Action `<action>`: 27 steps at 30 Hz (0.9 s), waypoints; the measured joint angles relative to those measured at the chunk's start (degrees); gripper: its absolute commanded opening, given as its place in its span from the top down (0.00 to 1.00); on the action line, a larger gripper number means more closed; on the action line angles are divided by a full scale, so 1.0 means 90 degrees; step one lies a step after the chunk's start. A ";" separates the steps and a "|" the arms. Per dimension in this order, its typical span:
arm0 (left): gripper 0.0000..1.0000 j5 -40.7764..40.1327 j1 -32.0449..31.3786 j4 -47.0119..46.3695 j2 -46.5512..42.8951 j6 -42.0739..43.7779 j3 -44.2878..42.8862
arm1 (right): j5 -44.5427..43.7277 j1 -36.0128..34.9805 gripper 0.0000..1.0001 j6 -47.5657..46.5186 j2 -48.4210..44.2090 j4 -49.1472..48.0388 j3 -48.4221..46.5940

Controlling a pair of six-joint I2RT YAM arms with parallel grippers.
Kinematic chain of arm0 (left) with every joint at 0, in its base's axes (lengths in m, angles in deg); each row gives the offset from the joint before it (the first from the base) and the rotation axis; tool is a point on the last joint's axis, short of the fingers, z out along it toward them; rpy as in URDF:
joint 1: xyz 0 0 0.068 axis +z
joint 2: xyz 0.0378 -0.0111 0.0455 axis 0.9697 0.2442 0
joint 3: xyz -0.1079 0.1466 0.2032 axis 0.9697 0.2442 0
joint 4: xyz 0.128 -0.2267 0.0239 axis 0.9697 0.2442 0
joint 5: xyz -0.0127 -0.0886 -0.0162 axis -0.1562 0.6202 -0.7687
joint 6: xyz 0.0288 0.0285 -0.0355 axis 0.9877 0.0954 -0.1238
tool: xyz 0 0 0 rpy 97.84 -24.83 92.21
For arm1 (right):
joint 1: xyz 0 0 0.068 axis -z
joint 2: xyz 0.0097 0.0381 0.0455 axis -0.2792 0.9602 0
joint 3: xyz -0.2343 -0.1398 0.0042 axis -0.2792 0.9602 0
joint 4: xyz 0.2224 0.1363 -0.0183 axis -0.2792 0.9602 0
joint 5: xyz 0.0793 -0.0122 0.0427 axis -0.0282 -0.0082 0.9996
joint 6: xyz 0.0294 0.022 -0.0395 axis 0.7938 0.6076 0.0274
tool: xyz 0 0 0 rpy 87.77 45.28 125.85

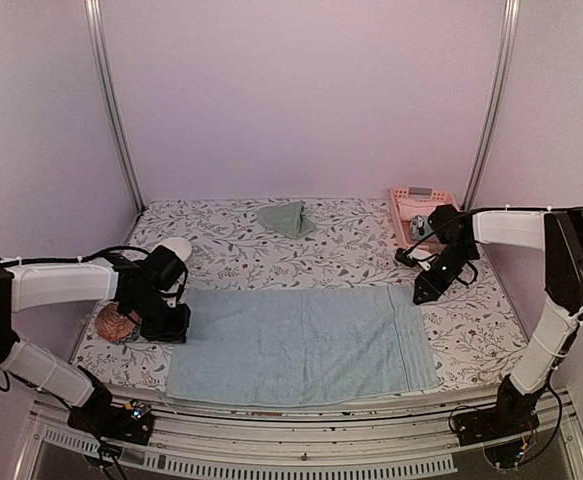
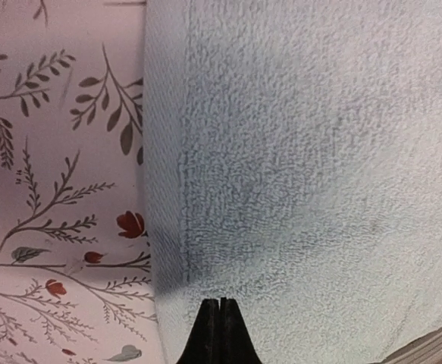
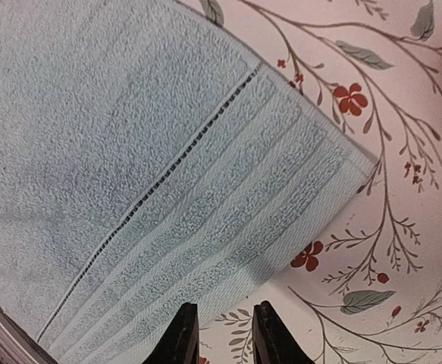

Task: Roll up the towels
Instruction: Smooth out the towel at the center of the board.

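Note:
The light blue towel (image 1: 301, 345) lies spread flat on the floral cloth at the front middle. My left gripper (image 1: 171, 325) is low over its left edge. In the left wrist view the fingers (image 2: 219, 303) are shut together above the towel (image 2: 319, 152), with nothing between them. My right gripper (image 1: 426, 290) is at the towel's far right corner. In the right wrist view it (image 3: 227, 307) is open and empty, just off the striped hem of the towel (image 3: 130, 152). The sage-green towel (image 1: 287, 218) lies crumpled at the back middle.
A pink slatted basket (image 1: 421, 212) stands at the back right, behind the right arm. A white rounded object (image 1: 176, 247) and a brown round object (image 1: 116, 322) sit by the left arm. The table's front edge (image 1: 301, 410) runs just below the towel.

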 measured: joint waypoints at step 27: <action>1.00 -0.0833 0.0228 -0.0930 0.2450 0.1178 -0.2013 | -0.0763 -0.0202 0.79 -0.0022 0.0923 -0.1081 -0.0685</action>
